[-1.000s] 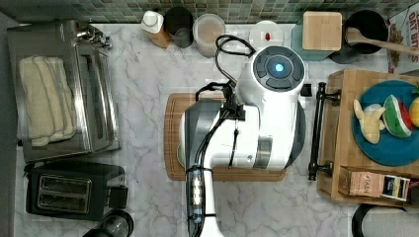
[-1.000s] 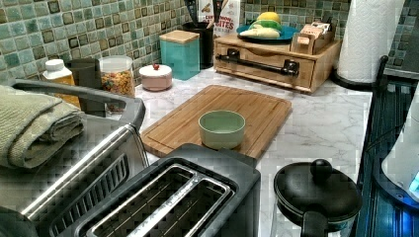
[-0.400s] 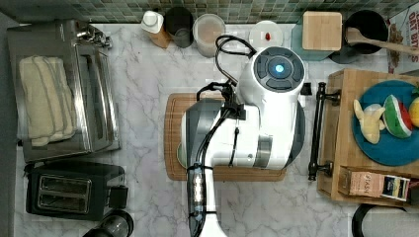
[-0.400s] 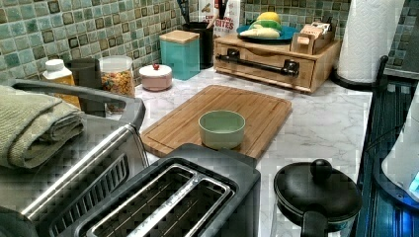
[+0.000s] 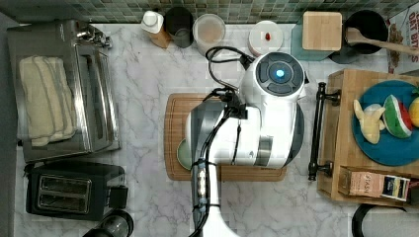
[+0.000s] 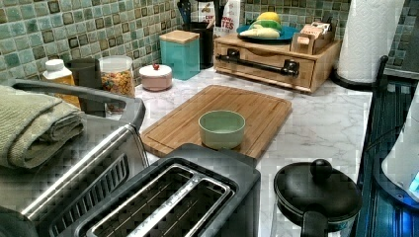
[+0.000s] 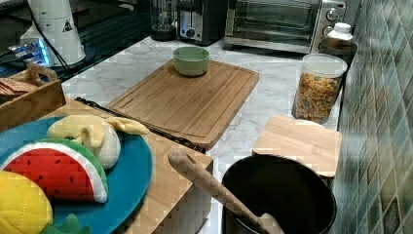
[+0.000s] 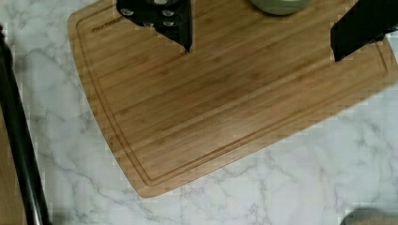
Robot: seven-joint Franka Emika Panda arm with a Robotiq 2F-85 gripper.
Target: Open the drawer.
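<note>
The drawer (image 6: 269, 74) is the front of a light wooden box at the back of the counter in the left view, and it looks shut. Its long black bar handle (image 6: 257, 63) runs across the front; in the top view the handle (image 5: 316, 128) lies just right of my arm (image 5: 262, 118). In the wrist view my gripper (image 8: 263, 33) is open, its black fingers (image 8: 178, 28) wide apart above the cutting board (image 8: 211, 103), holding nothing. The handle (image 8: 19, 140) crosses one edge of the wrist view, well away from the fingers.
A green bowl (image 6: 222, 128) sits on the cutting board (image 6: 222, 113). A blue plate of toy fruit (image 5: 390, 123) and a small box rest on top of the drawer unit. A toaster oven (image 5: 64, 89), toaster (image 5: 69, 190), jars and a pot with a wooden spoon (image 5: 365, 29) line the counter.
</note>
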